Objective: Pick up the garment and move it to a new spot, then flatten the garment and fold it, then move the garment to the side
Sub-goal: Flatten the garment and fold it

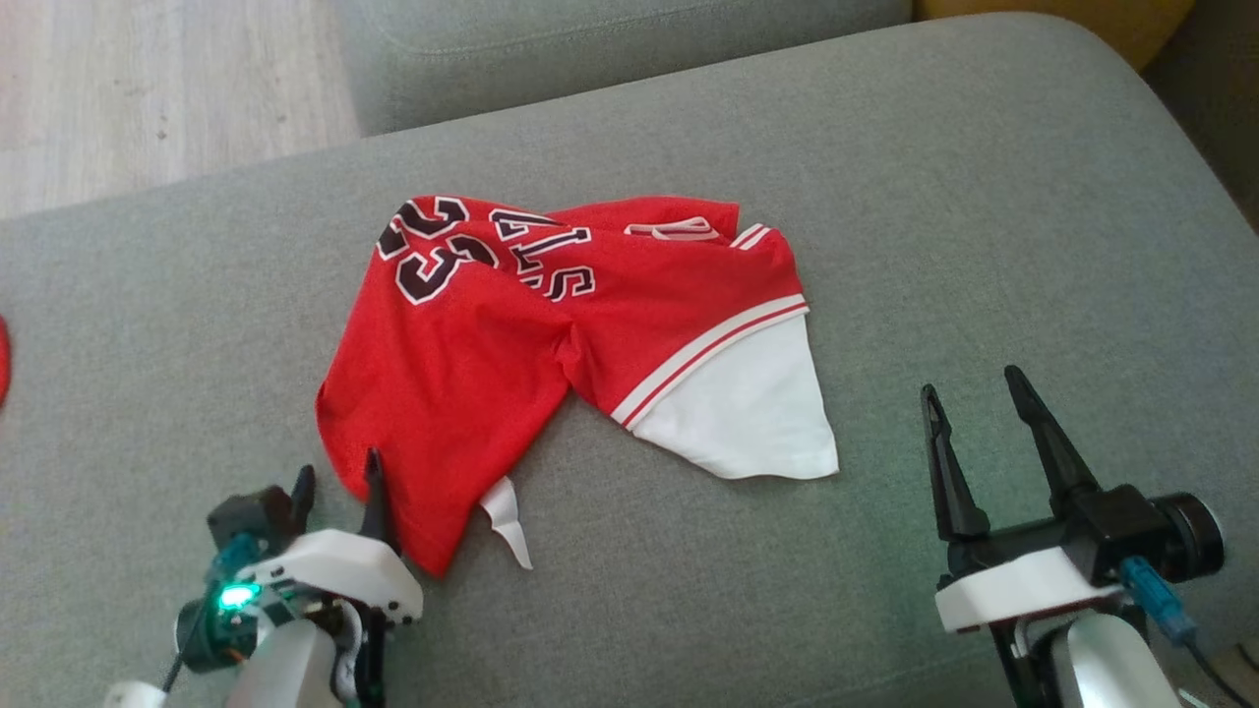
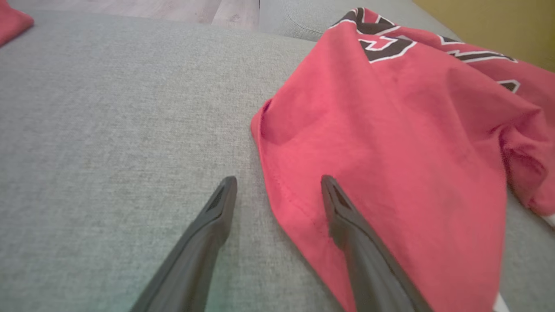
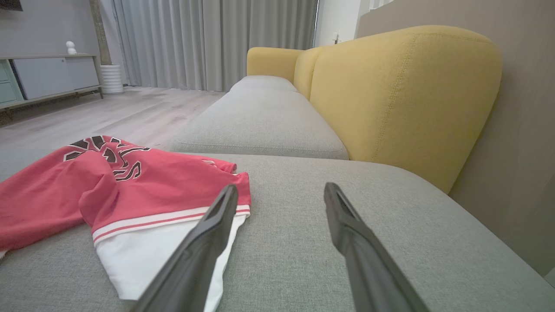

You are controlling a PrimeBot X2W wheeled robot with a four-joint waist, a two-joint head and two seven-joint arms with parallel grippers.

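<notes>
A crumpled red garment (image 1: pixel 511 344) with black and white lettering and a white sleeve lies in the middle of the grey sofa cushion (image 1: pixel 984 226). My left gripper (image 1: pixel 334 482) is open at the garment's near left edge; in the left wrist view one finger hangs over the red cloth (image 2: pixel 390 143) and the other over bare cushion, with nothing between them (image 2: pixel 277 182). My right gripper (image 1: pixel 974 393) stands open to the right of the white sleeve, clear of the cloth. The right wrist view shows the garment (image 3: pixel 130 190) left of its fingers (image 3: pixel 279 188).
Another grey cushion (image 1: pixel 610 49) adjoins at the back, with wood floor (image 1: pixel 148 88) at the far left. A yellow backrest (image 3: pixel 403 95) borders the sofa's right side. A bit of another red cloth (image 2: pixel 11 24) lies at the far left of the cushion.
</notes>
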